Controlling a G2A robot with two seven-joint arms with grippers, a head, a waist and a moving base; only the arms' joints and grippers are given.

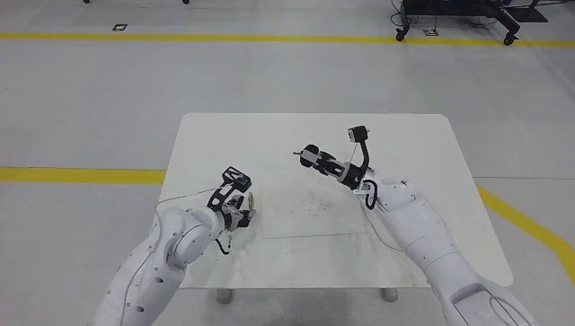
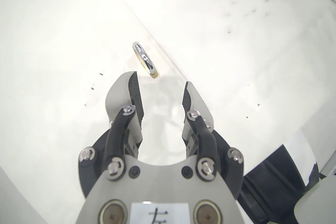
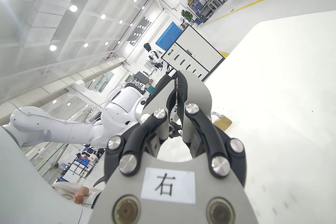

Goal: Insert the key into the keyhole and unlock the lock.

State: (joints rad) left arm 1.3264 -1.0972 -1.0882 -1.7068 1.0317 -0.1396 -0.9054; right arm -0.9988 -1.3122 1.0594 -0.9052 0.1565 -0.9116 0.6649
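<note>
The left gripper (image 2: 160, 80) hangs released just short of the chrome-shackled brass padlock (image 2: 145, 60) standing upright on the white table (image 2: 236, 51), probably to steady it. The right gripper (image 3: 180, 78), clenched apparently on the small dark key (image 1: 296, 154), hovers well apart, key not yet inserted.

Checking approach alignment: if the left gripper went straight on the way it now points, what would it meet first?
The left gripper, open, would probably meet the padlock with one fingertip, else the table; depth is unclear.
</note>
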